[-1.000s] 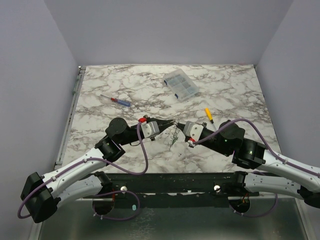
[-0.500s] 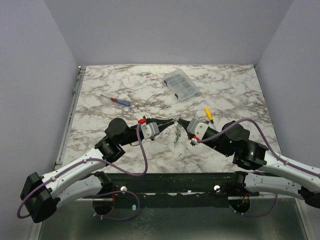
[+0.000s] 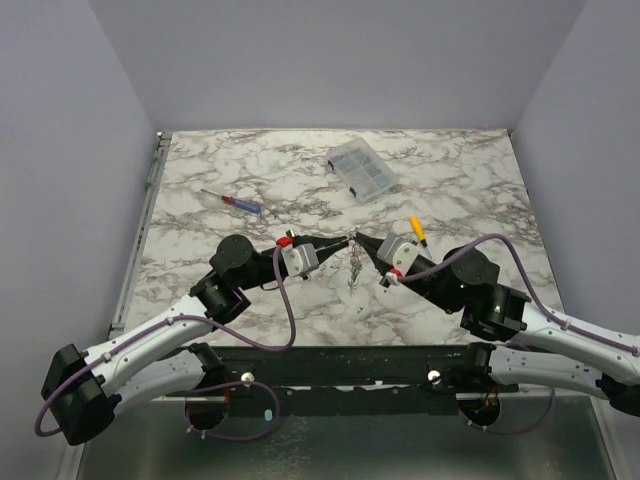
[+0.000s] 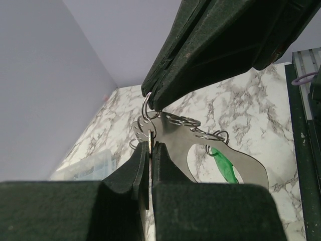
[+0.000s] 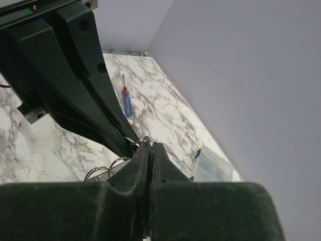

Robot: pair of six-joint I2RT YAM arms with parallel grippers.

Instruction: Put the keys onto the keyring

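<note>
Keys (image 3: 354,268) dangle in a silvery cluster over the middle of the marble bench (image 3: 250,180), strung between two claw tips that meet almost nose to nose; whether their lower ends touch the surface cannot be told. The left claw (image 4: 150,146) is clenched on a thin flat metal piece of the bunch, edge-on between its pads, while the right claw (image 4: 151,99) is clenched on a small wire keyring (image 4: 146,105) at the top. Well apart lie a blue-handled screwdriver (image 3: 232,201), a clear compartment box (image 3: 362,170) and a yellow-handled screwdriver (image 3: 417,229).
</note>
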